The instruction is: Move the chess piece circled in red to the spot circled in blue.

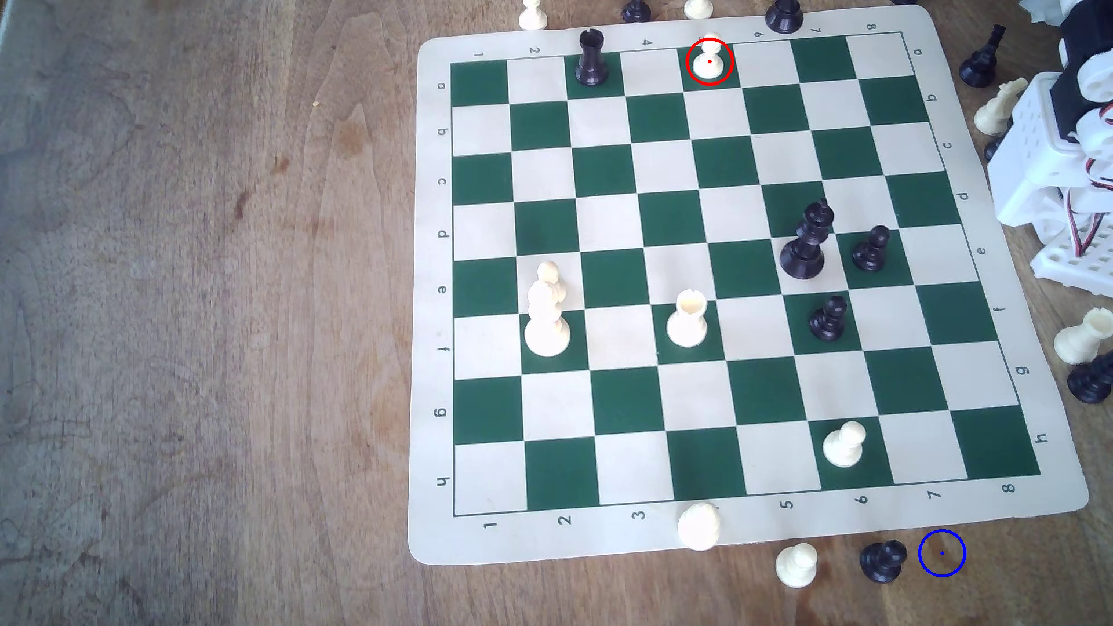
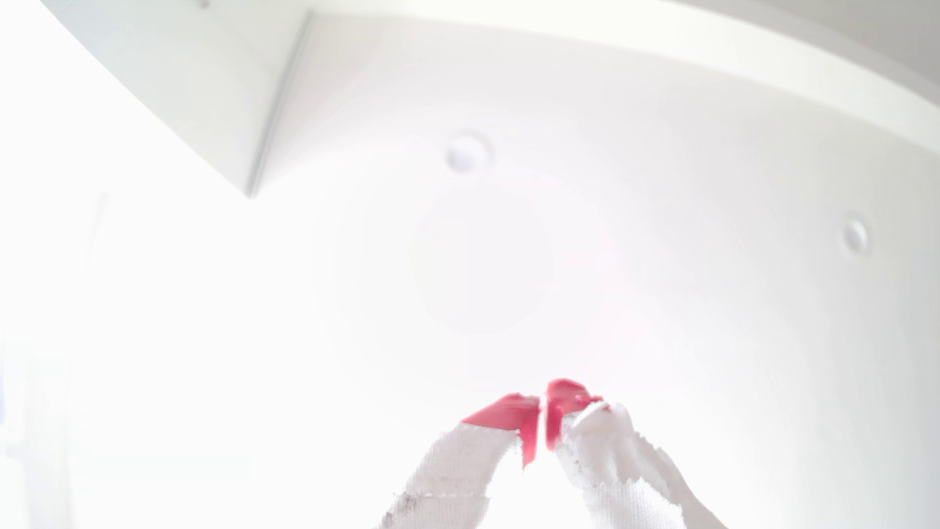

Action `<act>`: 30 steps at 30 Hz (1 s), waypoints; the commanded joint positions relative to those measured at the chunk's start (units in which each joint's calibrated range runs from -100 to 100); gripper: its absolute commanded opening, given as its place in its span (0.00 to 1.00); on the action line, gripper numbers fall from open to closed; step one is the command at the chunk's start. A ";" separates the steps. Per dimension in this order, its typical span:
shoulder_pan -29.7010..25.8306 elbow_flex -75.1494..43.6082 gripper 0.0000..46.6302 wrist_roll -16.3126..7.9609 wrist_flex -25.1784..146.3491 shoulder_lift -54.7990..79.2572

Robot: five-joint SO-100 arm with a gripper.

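Note:
The chess piece circled in red [image 1: 708, 60] is a small cream-white pawn standing upright on a green square in the board's far row, column 5, in the exterior view. The spot circled in blue [image 1: 942, 553] is bare brown wood just off the board's near edge, right of a black pawn [image 1: 882, 561]. The arm's white base [image 1: 1060, 174] sits folded at the exterior view's right edge, far from both. In the wrist view my gripper [image 2: 542, 407] points up at a bright white ceiling, its red-tipped, cloth-wrapped fingers [image 2: 508, 413] pressed together with nothing between them.
The green and cream board mat [image 1: 433, 301] carries a black rook [image 1: 591, 58], black king [image 1: 807, 241], two black pawns, a cream king [image 1: 547, 313], cream rook [image 1: 688, 319] and another cream pawn [image 1: 845, 444]. Loose pieces lie off the board's edges. Bare wood fills the exterior view's left.

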 commanded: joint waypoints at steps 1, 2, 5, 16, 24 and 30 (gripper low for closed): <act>-0.21 0.90 0.00 0.20 -1.19 -0.11; -0.21 0.90 0.00 0.20 -1.19 -0.11; -0.21 0.90 0.00 0.20 -1.19 -0.11; -0.21 0.90 0.00 0.20 -1.19 -0.11; -0.21 0.90 0.00 0.20 -1.19 -0.11; -2.56 0.90 0.00 -0.54 8.80 -0.11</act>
